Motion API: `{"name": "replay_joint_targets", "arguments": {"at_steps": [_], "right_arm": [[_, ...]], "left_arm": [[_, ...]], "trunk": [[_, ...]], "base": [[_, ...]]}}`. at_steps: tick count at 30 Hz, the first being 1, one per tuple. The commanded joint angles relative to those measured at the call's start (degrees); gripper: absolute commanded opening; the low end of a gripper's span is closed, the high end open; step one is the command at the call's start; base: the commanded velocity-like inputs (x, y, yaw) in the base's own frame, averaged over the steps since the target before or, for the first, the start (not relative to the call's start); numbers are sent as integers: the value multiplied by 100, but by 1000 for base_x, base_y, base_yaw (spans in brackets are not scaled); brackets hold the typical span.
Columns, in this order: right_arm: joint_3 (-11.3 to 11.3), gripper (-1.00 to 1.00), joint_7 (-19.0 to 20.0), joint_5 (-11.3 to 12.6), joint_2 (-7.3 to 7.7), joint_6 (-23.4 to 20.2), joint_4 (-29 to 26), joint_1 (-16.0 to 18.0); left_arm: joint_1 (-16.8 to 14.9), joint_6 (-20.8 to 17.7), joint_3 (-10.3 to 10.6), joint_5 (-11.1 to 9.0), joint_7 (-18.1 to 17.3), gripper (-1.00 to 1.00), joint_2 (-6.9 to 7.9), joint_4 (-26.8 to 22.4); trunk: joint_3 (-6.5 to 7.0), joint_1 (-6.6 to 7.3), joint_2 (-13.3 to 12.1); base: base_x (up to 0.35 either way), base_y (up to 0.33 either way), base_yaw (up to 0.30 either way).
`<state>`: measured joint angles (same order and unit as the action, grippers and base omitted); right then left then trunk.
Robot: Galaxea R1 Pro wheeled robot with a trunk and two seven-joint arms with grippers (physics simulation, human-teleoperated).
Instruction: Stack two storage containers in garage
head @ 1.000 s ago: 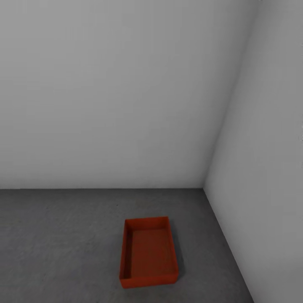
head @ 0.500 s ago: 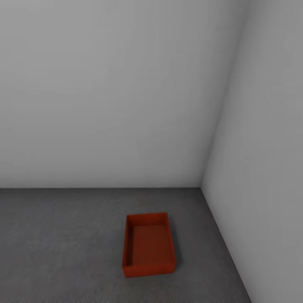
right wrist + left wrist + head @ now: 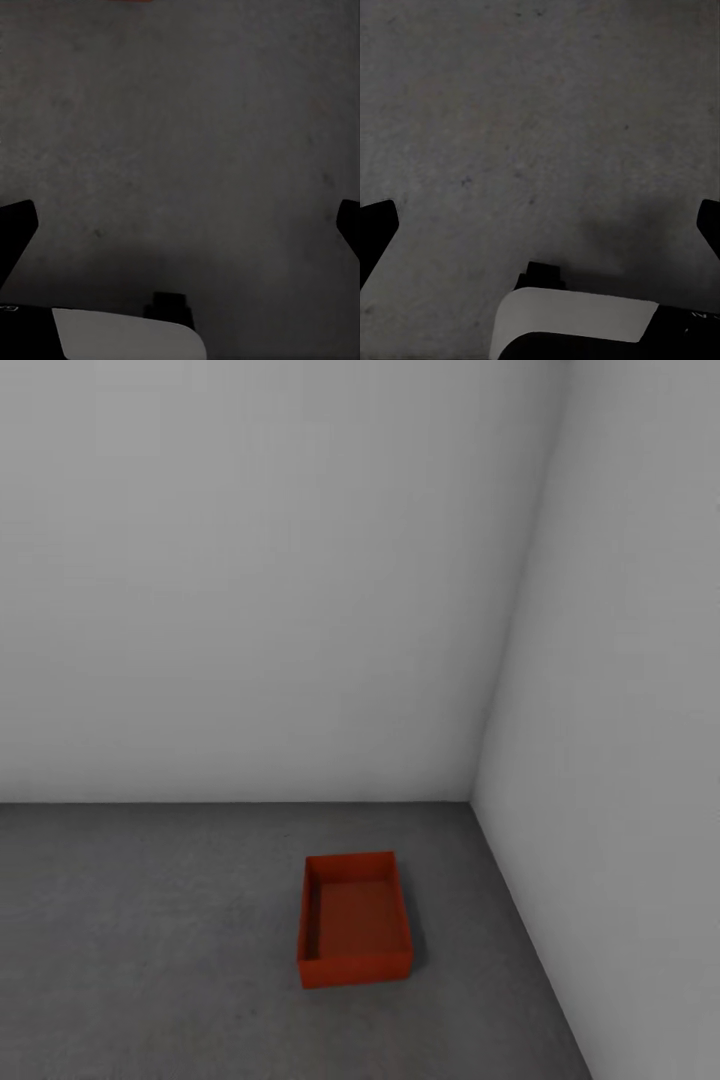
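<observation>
A: Where's the storage container (image 3: 355, 933)?
B: On the garage floor (image 3: 150, 940), near the corner, clear of both walls (open concrete leftward)
A: Grippers?
B: Left gripper (image 3: 540, 225) and right gripper (image 3: 180, 225) spread wide, holding nothing

This is a bare garage corner: two plain pale grey walls (image 3: 250, 580) meet above a dark grey, mottled concrete floor (image 3: 150, 940). The only furnishing is one red-orange open bin (image 3: 354, 932) sitting on the concrete (no lid, nothing inside it).
</observation>
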<state>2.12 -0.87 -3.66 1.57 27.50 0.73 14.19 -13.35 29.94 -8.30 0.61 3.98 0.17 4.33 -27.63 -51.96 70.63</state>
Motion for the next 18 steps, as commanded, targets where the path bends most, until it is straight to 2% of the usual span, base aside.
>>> {"name": "replay_joint_targets", "arguments": {"at_steps": [1,18], "right_arm": [[16,100,-9,-25,1,19,7,5],[16,100,-9,-30,1,19,6,5]], "left_arm": [[-9,38,-22,9,6,100,1,24],[-9,40,-22,9,6,100,-8,24]], "trunk": [[23,26,-38],[487,399,-720]], "base": [[-141,0,0],[-16,0,0]]}}
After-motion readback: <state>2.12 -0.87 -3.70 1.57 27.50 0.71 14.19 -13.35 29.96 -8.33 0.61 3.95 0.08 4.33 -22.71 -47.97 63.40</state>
